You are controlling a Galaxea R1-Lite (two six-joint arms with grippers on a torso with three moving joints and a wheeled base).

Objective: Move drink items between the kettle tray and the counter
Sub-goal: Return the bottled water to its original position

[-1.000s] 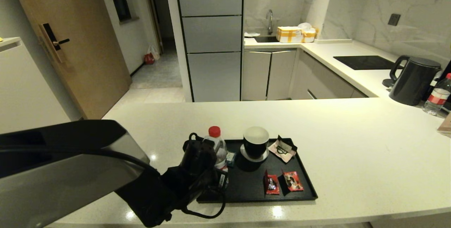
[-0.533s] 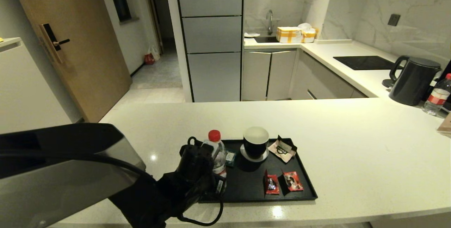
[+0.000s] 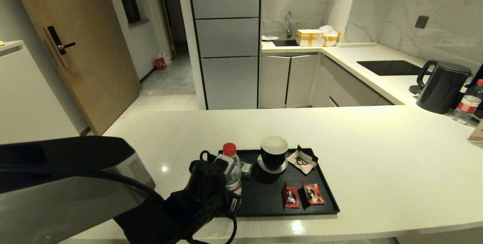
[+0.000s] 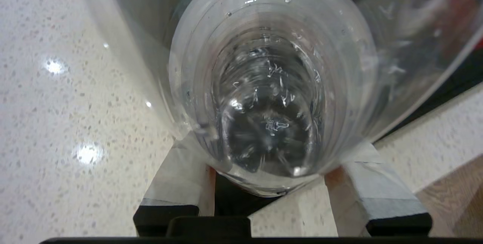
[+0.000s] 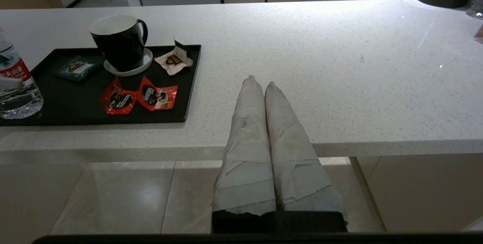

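We see a clear water bottle (image 3: pixel 231 164) with a red cap and red label, a black tray (image 3: pixel 264 202), a black mug (image 3: pixel 274 152) white inside, two red sachets (image 3: pixel 303 194) with dark print, a teal sachet (image 5: pixel 77 68), and a cream speckled counter (image 3: pixel 377 168).
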